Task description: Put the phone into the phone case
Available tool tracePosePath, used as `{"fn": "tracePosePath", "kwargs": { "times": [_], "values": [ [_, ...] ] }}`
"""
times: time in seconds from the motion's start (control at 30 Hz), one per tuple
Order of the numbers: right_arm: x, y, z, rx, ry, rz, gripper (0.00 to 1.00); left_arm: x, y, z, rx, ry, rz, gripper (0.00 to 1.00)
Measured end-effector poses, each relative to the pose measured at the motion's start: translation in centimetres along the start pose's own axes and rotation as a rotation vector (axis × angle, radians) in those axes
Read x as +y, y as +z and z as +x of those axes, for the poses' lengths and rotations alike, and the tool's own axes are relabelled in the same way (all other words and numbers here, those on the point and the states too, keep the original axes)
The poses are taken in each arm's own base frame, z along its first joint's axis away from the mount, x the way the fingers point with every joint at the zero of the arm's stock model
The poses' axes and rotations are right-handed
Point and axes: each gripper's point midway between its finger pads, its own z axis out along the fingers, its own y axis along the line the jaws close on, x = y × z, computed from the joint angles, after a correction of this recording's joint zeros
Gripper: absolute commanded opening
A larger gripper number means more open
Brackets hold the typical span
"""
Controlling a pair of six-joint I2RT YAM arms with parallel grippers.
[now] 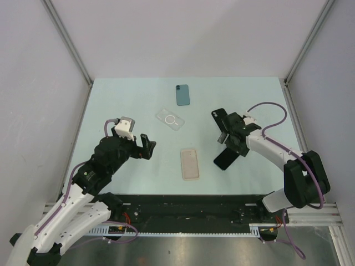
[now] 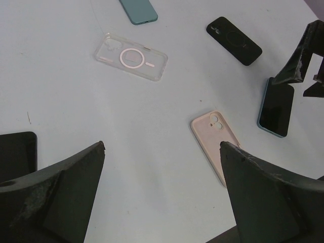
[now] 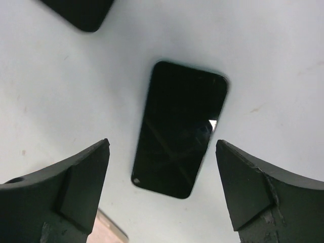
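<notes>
Beneath the spread right pincer (image 3: 162, 143) the phone (image 3: 179, 129) lies unheld; left pincer (image 2: 162, 145) gapes empty too, so casing's all ahead

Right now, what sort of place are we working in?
Probably a lab robot cell, not a home or shop: blank white panels on aluminium posts enclose a pale table, a black mounting rail runs along its near edge, and a phone lies near a clear case and a pink case.
</notes>
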Motion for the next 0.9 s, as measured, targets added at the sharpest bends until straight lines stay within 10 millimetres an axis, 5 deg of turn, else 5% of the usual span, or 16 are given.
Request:
{"fn": "tracePosePath", "kwargs": {
  "times": [0.27,0.9],
  "values": [
    [-3.3,1.6,0.5,-0.025,0.22,0.208,0.87,-0.1,0.0,0.1,0.003,0.0,0.007,1.0],
    [-3.1,3.6,1.0,-0.057,0.317,0.258,0.85,-0.1,0.3,0.4,0.02,0.002,0.005,1.0]
  ]
}}
